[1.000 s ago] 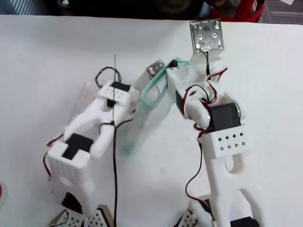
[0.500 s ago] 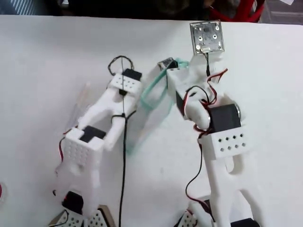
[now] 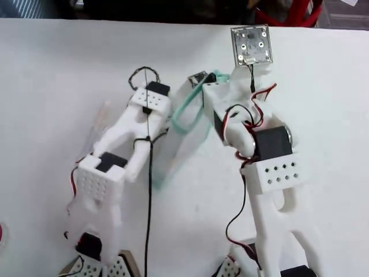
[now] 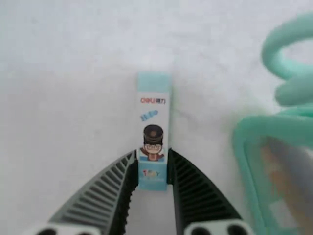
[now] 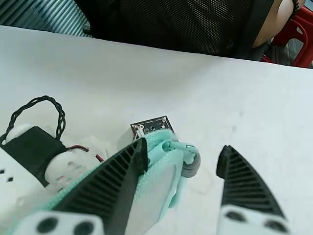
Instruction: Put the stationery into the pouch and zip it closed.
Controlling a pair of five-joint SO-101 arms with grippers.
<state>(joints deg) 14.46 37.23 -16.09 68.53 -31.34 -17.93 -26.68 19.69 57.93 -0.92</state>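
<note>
My left gripper [image 4: 152,157] is shut on a light blue eraser [image 4: 153,128] with a cartoon label, just above the white table. The eraser pokes out past the fingertips. Beside it lies the mint-green rim of the clear pouch [image 4: 286,128]. In the high view the pouch [image 3: 180,144] runs between the two arms, with the left arm's wrist [image 3: 148,99] at its far left side. My right gripper [image 5: 183,148] stands open at the pouch's far end. One of its fingers [image 5: 115,181] rests along the mint rim [image 5: 164,155], and the zipper pull [image 5: 191,165] sits between its jaws.
A clear, thin strip [image 3: 98,122] lies left of the left arm. A small dark square part [image 3: 198,78] sits just beyond the pouch's far end. A black mesh chair [image 5: 186,24] stands past the table's far edge. A pink object [image 3: 1,234] touches the left border.
The left arm has swung toward the far side of the table, up alongside the pouch's far end. The pouch's mint rim has shifted slightly. The right arm has stayed put.
</note>
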